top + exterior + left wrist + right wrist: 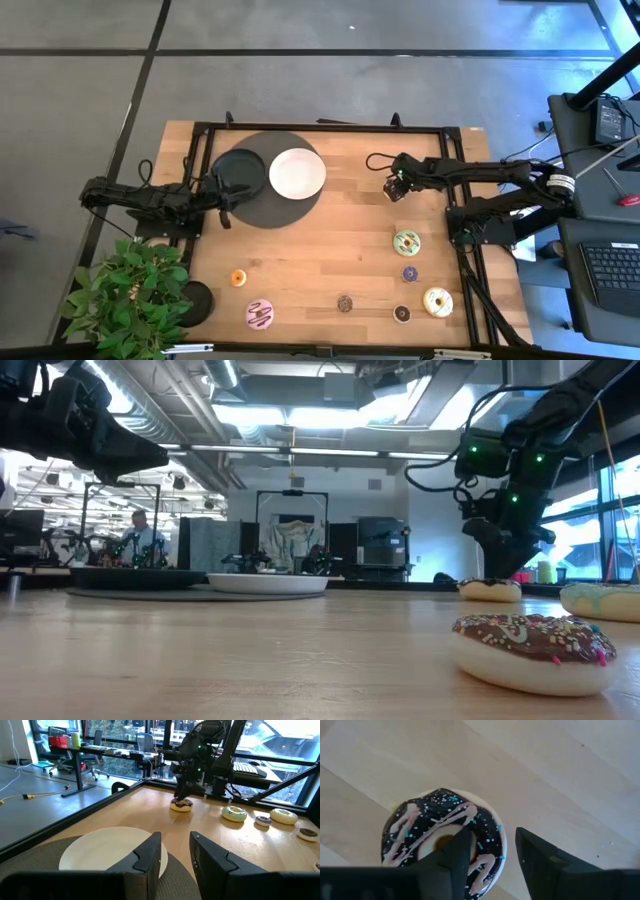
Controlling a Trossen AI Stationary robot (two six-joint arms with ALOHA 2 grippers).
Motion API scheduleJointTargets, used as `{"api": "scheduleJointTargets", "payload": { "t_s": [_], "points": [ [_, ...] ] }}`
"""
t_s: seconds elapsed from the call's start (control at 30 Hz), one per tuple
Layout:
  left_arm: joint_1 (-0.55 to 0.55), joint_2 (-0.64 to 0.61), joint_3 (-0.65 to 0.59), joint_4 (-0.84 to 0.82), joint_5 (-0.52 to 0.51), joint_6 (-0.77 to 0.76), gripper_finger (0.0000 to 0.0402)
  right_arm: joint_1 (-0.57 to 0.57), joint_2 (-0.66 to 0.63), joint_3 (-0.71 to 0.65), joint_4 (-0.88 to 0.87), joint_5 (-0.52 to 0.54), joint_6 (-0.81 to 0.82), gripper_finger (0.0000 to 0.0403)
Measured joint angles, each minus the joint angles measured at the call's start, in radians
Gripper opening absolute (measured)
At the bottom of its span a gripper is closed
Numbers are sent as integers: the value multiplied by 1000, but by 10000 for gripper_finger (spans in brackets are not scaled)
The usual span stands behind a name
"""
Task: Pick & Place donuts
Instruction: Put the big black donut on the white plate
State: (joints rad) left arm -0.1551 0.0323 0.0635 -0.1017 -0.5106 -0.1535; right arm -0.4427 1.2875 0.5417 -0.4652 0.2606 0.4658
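A chocolate-iced donut with pink drizzle (440,837) lies flat on the wood right of the white plate (297,173). My right gripper (492,832) is open above it, pointing down. One finger stands over the donut's hole and the other outside its rim. The other donuts lie flat near the table's near edge: green (406,242), purple mini (410,273), cream-yellow (437,301), two brown minis (345,303) (402,313), pink (260,314) and orange (238,278). My left gripper (175,840) is open, hovering at the left over the dark round mat (270,205). My right gripper straddles the rim of the chocolate donut (485,845) from above, one finger (457,847) over the hole and one (540,857) outside. Whether the fingers touch the donut, I cannot tell. The donut lies flat on the table.
A black disc (238,170) lies on the mat beside the plate, and another (195,300) sits at the near left corner by a potted plant (130,295). A black frame rail (330,127) borders the table. Bare wood lies between the plate and the near donuts.
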Motion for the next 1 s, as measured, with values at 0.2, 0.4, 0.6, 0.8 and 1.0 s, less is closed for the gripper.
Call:
{"api": "scheduleJointTargets", "payload": {
  "t_s": [0.2,0.4,0.6,0.8,1.0],
  "points": [
    [0,0,0,0,0,0,97,0,0,0,0,-58,1,105],
    [0,0,0,0,0,0,99,0,0,0,-2,-68,-9,56],
    [0,0,0,0,-1,1,95,0,-1,30,-12,-76,-62,12],
    [0,0,0,0,-2,2,99,3,-1,213,10,-83,-139,19],
    [0,0,0,0,-2,3,98,3,80,469,93,-167,-283,20]
  ]
}}
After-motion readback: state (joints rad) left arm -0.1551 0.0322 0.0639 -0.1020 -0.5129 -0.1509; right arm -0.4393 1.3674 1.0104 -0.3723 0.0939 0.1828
